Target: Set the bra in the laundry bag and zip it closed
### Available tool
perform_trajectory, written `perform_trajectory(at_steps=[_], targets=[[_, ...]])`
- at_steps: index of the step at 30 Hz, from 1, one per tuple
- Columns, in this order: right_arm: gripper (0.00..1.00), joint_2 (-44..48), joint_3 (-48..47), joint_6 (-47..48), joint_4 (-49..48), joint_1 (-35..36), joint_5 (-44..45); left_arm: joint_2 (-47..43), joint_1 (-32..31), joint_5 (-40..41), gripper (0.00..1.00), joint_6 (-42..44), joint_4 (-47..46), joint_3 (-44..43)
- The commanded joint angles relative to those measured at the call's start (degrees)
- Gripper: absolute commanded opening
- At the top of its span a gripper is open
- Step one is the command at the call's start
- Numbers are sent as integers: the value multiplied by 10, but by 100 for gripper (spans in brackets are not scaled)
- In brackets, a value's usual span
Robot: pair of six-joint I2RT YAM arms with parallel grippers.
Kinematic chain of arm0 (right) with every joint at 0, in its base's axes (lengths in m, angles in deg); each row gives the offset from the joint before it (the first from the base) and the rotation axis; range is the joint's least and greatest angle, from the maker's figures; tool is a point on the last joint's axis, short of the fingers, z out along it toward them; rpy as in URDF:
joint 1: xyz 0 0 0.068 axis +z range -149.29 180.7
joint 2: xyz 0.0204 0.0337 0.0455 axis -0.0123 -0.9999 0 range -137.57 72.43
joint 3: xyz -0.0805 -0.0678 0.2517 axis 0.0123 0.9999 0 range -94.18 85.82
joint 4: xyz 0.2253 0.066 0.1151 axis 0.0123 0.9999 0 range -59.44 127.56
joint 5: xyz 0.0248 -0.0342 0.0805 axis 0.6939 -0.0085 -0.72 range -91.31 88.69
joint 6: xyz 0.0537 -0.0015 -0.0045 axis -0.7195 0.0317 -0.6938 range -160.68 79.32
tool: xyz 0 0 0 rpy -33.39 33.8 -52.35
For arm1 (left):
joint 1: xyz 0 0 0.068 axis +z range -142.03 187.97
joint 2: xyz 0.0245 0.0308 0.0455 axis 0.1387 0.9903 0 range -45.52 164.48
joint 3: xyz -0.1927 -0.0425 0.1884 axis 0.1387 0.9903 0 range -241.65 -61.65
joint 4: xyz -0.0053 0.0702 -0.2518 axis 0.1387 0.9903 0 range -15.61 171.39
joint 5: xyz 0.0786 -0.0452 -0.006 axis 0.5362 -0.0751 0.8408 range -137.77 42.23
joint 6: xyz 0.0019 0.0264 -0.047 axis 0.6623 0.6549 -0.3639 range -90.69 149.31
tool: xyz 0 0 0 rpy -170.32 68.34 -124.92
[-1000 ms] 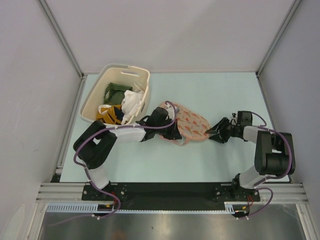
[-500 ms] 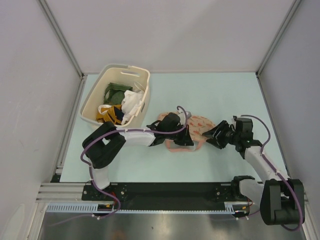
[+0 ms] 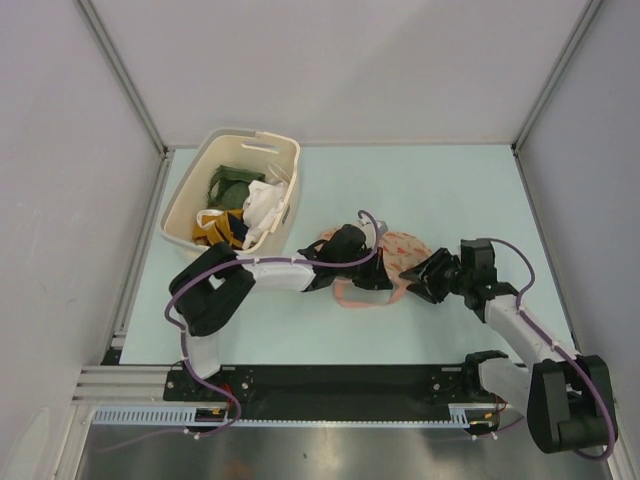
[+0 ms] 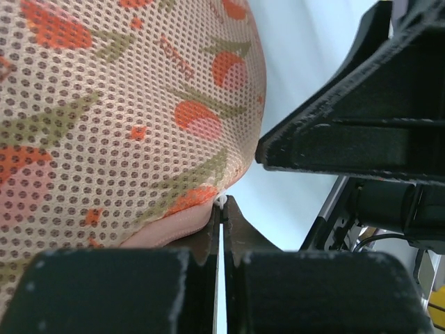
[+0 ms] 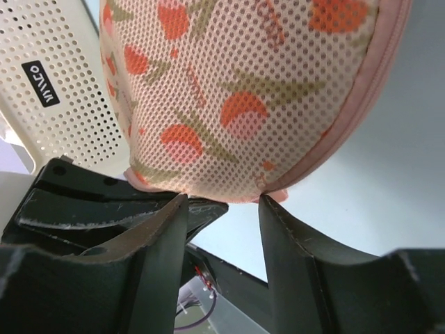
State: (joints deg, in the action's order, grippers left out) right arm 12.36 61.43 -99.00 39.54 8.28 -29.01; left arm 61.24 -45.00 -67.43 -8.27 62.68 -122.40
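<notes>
Pink mesh bag [image 3: 405, 250], orange leaf print, sits mid-frame; left gripper [image 4: 222, 204] pinched shut at its edging, right gripper [image 5: 222, 202] has jaws apart.

Bag only partly seen
The left arm [image 3: 290, 270] covers half the bag [image 3: 406, 246] from above; both wrist views crop it. Whether the closed left pincer [image 4: 222, 206] nips anything at its hem is too small to tell.
</notes>
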Motion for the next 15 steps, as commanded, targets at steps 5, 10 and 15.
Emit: perform_trajectory(at_steps=[5,10,15], targets=[[52,81,39,-44,11,8,37,16,-11,-2,0,-21,-28,-36],[52,61,50,-64,-18,10,33,13,-19,-1,0,-26,-29,-41],[50,25,46,-65,-44,10,48,13,-33,-8,0,-25,-34,-44]])
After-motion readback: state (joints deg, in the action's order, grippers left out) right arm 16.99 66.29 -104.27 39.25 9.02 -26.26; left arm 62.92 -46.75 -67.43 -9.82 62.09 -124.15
